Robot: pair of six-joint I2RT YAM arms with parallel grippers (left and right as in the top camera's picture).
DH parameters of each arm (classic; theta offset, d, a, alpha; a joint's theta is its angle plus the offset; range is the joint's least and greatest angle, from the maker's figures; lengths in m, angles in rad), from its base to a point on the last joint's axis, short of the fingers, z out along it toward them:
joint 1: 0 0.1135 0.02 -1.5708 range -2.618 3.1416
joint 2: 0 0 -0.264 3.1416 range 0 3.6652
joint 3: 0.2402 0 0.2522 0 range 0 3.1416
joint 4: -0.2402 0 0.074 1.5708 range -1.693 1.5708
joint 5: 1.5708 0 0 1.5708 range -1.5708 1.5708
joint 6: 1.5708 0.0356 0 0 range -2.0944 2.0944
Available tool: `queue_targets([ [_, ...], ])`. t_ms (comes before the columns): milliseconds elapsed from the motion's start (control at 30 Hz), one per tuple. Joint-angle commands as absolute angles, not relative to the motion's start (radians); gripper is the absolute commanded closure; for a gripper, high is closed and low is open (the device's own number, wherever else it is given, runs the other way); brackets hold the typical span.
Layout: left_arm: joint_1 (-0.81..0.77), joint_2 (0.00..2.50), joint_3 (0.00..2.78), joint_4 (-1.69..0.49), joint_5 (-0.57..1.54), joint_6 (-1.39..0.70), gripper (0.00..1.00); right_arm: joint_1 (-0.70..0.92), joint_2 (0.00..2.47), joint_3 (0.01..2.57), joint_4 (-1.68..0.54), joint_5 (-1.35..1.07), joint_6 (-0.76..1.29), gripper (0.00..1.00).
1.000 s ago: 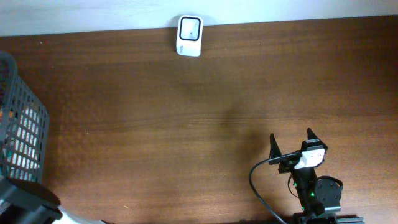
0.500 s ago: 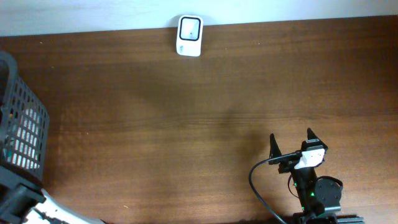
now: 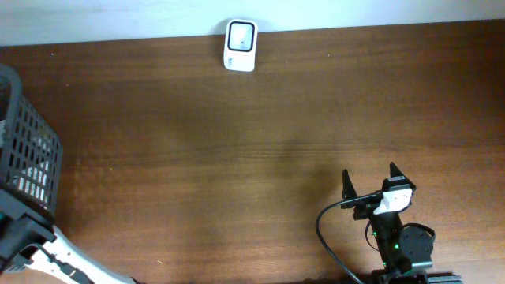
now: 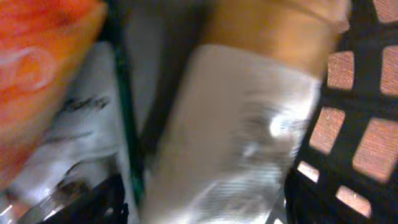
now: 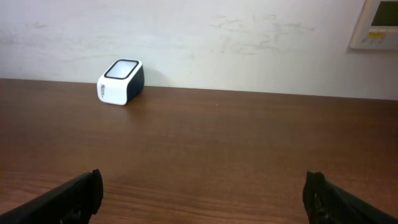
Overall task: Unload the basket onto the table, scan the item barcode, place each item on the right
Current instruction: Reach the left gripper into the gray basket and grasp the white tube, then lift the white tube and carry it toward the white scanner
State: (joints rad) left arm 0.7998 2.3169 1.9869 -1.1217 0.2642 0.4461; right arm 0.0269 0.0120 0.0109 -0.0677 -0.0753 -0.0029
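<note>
**A:** Where's the item?

**B:** A white packet with blurred grey print lies straight ahead of the left claw, in the gap between its two dark fingertips. The view is too smeared to pick out a barcode.

**A:** Is the claw clamped on it?

**B:** I cannot tell. One fingertip stands on each side of the packet. The right one is close against its edge, and a dark strip shows between the left one and the packet. The blur hides any contact.

**A:** What's around it?

**B:** Ahead of the claw and to its left is an orange packet. Ahead and to its right, a tan item sits just past the white packet's far end. At the claw's right is the black mesh wall of the basket, with brown table showing through the holes.

**A:** And the other arm?

**B:** The right claw is over the table with its fingers spread wide apart. The scanner, white with a dark face, stands well ahead of it and to its left, near the wall.
</note>
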Motion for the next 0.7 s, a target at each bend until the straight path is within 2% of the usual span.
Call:
queue_targets([
  [0,0.786,2.362,1.996,-1.114,0.266,0.466,0.40,0.033,0.006,0.006,-0.072,-0.074,-0.003,0.02],
  [67,0.786,2.362,1.996,-1.113,0.266,0.466,0.68,0.033,0.006,0.006,-0.072,-0.074,-0.003,0.02],
  [100,0.788,2.362,1.996,-1.113,0.262,0.466,0.78,0.033,0.006,0.006,-0.072,-0.074,-0.003,0.01],
  [133,0.789,2.362,1.996,-1.113,0.247,0.465,0.94,0.033,0.006,0.006,-0.072,-0.074,-0.003,0.02],
  [167,0.789,2.362,1.996,-1.115,0.236,0.465,1.00,0.033,0.006,0.006,-0.072,-0.074,-0.003,0.02],
  [467,0.788,2.342,2.152,-1.241,0.237,0.405,1.00,0.033,0.006,0.006,-0.072,-0.074,-0.003,0.02],
  [667,0.788,2.258,2.445,-1.384,0.236,0.208,1.00,0.033,0.006,0.006,-0.072,-0.074,-0.003,0.02],
])
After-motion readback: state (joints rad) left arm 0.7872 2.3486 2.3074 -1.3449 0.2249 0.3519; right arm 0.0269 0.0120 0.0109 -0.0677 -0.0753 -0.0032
